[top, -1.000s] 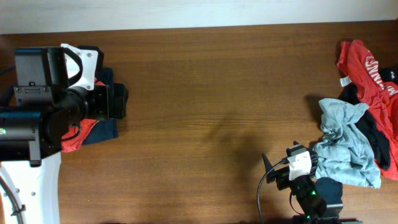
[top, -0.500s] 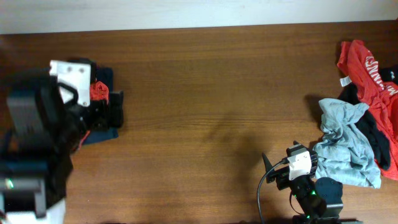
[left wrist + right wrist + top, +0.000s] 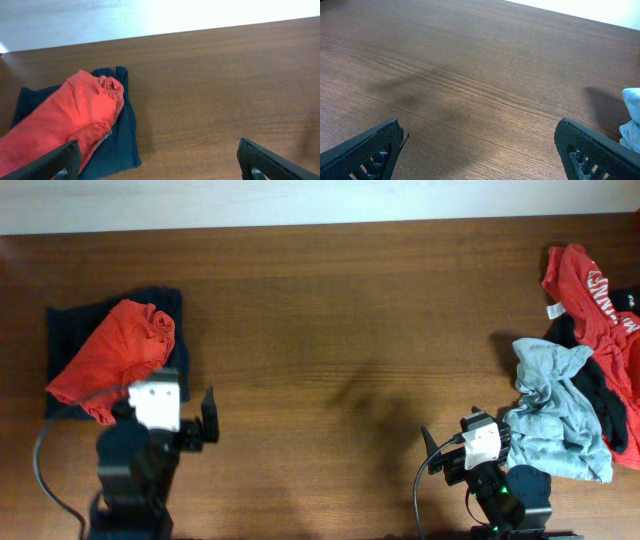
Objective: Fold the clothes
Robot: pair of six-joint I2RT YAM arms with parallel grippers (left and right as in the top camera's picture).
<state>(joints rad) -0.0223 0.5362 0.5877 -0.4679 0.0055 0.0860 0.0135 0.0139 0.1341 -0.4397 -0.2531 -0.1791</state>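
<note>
Both tools are released: the left gripper (image 3: 159,150) and the right gripper (image 3: 477,130) stand with jaws wide apart and hold nothing; each hangs over bare table (image 3: 330,310), the left at 7 o'clock in the overhead view, the right at 5 o'clock.

The clothes are in two places. At 10 o'clock the red tee (image 3: 115,355) lies across the navy garment (image 3: 168,302); it is bunched and slanted more than squared, and its lower end goes past the navy edge. At 3 o'clock there is a loose pile: the grey tee (image 3: 555,415) nearest to the right gripper, the black garment (image 3: 600,390) under it, and the printed tee (image 3: 585,290) toward 2 o'clock.

What could go wrong, in my judgement:
- the pile is tangled, so a pinch on the grey tee may bring the black garment with it; then neither can be spread flat;
- the pile runs out of the frame (the table edge there is not visible), so a pull toward 3 o'clock may drop something;
- a grasp taken in the middle of a heap gives a wad, not a corner, and the fold comes crooked;
- the red tee is soft and only loosely laid; it may open or slide if another piece is put on it.

Containers: I see none, no basket and no box; all the clothes rest directly on the table.
</note>
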